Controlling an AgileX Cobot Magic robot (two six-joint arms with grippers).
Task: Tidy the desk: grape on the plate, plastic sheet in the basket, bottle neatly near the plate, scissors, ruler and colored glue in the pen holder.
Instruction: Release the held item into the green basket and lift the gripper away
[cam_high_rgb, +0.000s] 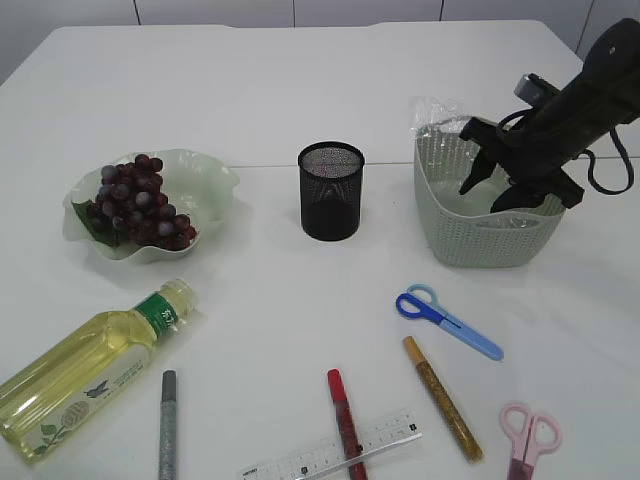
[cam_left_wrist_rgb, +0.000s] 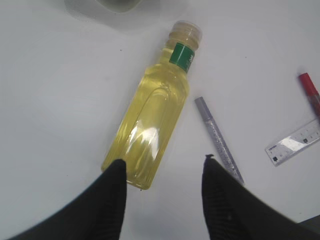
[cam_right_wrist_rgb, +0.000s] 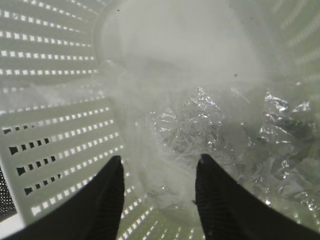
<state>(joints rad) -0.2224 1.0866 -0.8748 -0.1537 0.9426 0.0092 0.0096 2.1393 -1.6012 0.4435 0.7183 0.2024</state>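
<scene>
The right pincer (cam_right_wrist_rgb: 157, 172) hangs spread inside the basket (cam_high_rgb: 455, 235), the crumpled plastic sheet (cam_right_wrist_rgb: 200, 125) lying loose below it. Grapes (cam_high_rgb: 140, 205) already sit on the plate (cam_high_rgb: 215, 180). The left pincer (cam_left_wrist_rgb: 162, 170), also spread and empty, hovers over the bottle (cam_high_rgb: 85, 365), which lies on its side. Scissors (cam_high_rgb: 450, 322), ruler (cam_high_rgb: 335, 452) and glue pens (cam_high_rgb: 440, 395) remain on the desk (cam_high_rgb: 250, 90); the pen holder (cam_high_rgb: 331, 190) awaits them.
</scene>
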